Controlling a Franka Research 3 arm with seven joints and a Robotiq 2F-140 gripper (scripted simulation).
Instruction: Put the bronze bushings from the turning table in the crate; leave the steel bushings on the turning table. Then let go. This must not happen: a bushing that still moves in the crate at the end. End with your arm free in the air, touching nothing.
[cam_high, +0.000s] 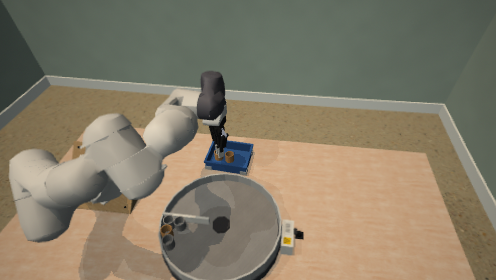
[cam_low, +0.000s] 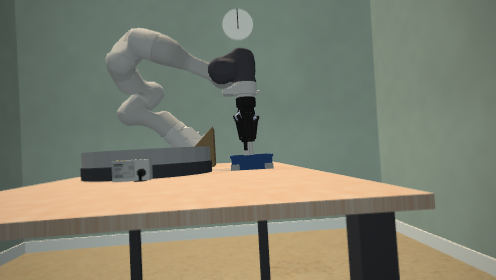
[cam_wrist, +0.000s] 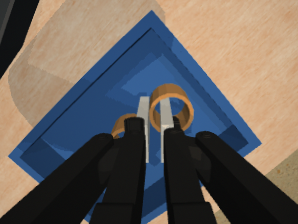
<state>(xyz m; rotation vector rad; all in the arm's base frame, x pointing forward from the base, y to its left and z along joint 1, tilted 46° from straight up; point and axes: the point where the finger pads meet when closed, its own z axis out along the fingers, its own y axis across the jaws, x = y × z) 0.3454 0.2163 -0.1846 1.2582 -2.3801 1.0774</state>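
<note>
My gripper (cam_high: 220, 154) (cam_low: 249, 149) (cam_wrist: 154, 110) is inside the blue crate (cam_high: 242, 158) (cam_low: 252, 162) (cam_wrist: 75, 120). Its fingers are nearly together, shut on the wall of one upright bronze bushing (cam_wrist: 170, 91); one pad is inside its ring. A second bronze bushing (cam_wrist: 121, 122) stands beside it in the crate, partly hidden by a finger in the wrist view. On the turning table (cam_high: 250, 240) (cam_low: 145, 156), near its left rim, a bronze bushing (cam_high: 166, 230) stands among three grey steel bushings, one (cam_high: 168, 242) in front, one (cam_high: 180, 223) to the right and one (cam_high: 168, 219) behind.
A pale bar (cam_high: 195, 219) reaches from the turning table's left rim towards its dark hub (cam_high: 221, 224), just behind the bushings. A small white box (cam_high: 288, 240) (cam_low: 131, 170) with a black knob is at the turning table's side. The crate's low walls surround my fingertips.
</note>
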